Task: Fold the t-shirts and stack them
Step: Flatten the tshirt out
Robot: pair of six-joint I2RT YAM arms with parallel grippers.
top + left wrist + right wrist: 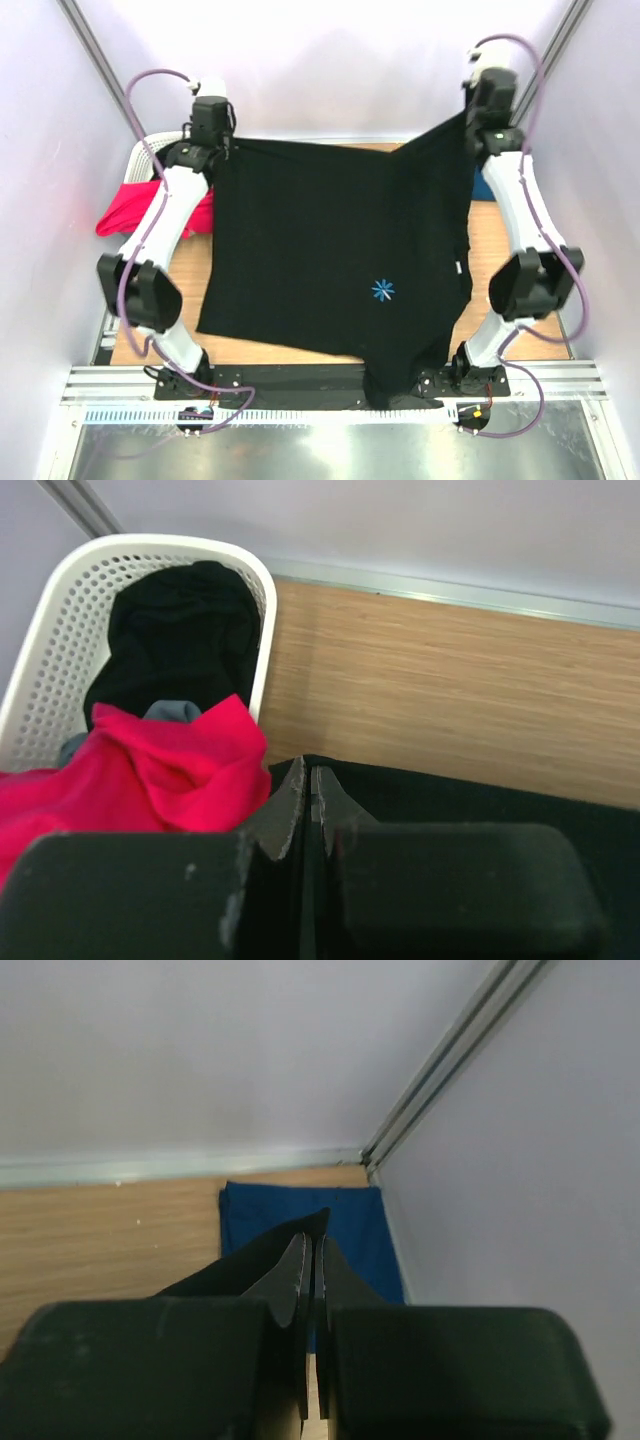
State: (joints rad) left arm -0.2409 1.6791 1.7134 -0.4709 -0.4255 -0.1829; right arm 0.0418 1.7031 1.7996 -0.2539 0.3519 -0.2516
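The large t-shirt [330, 260] covers the middle of the surface [195, 272], draping past its 6 o'clock edge. A basket [60, 610] at 10 o'clock holds another t-shirt [125, 212], which spills out. A third t-shirt [350, 1220] lies at 2 o'clock.

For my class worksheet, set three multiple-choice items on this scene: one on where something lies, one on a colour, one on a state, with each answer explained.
1. Where does the navy t-shirt lie?
A) in the basket
B) at the far right corner of the table
C) draped over an arm

2. What colour is the mark on the black t-shirt?
A) blue
B) white
C) yellow

3. How are the left gripper and right gripper?
A) both open
B) one open, one shut
C) both shut on the black t-shirt

Answers:
1. B, the right wrist view shows it flat by the wall.
2. A, the top view shows a blue star.
3. C, closed fingers pinch black cloth.
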